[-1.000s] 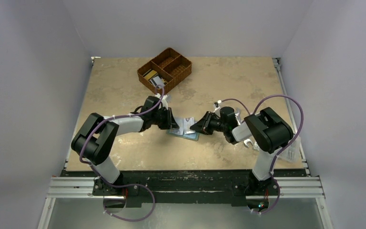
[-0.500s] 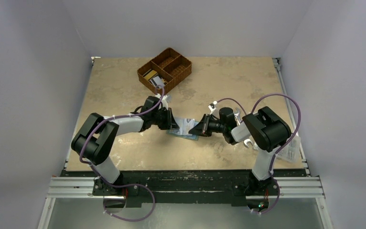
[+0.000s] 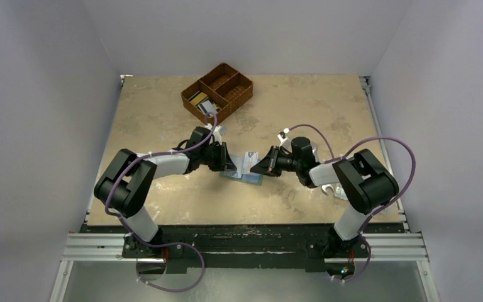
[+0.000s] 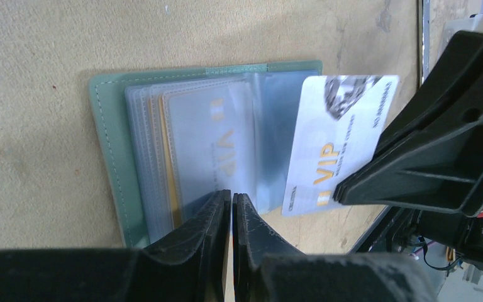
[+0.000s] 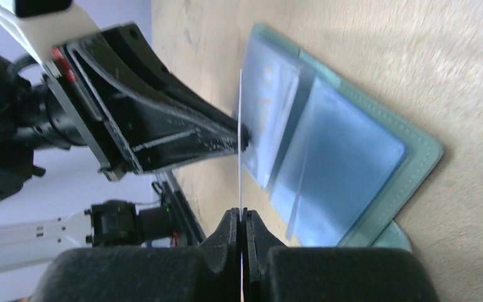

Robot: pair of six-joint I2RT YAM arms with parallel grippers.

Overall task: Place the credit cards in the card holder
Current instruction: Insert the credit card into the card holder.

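Note:
The card holder lies open on the table, teal edge around clear sleeves, one gold-yellow credit card lodged inside a sleeve. My left gripper is shut, pinching the edge of a clear sleeve. A white credit card marked VIP is held on edge over the holder's right half by my right gripper, which is shut on it. From the right wrist that card shows as a thin line just beside the left fingers. From above, both grippers meet at the holder.
A brown wicker basket with more cards in its left compartment stands at the back. A silver wrench lies partly under the right arm, near the table's right side.
My right gripper has closed tight on the white card and risen slightly, while its elbow swung out to the right. The left arm has held still.

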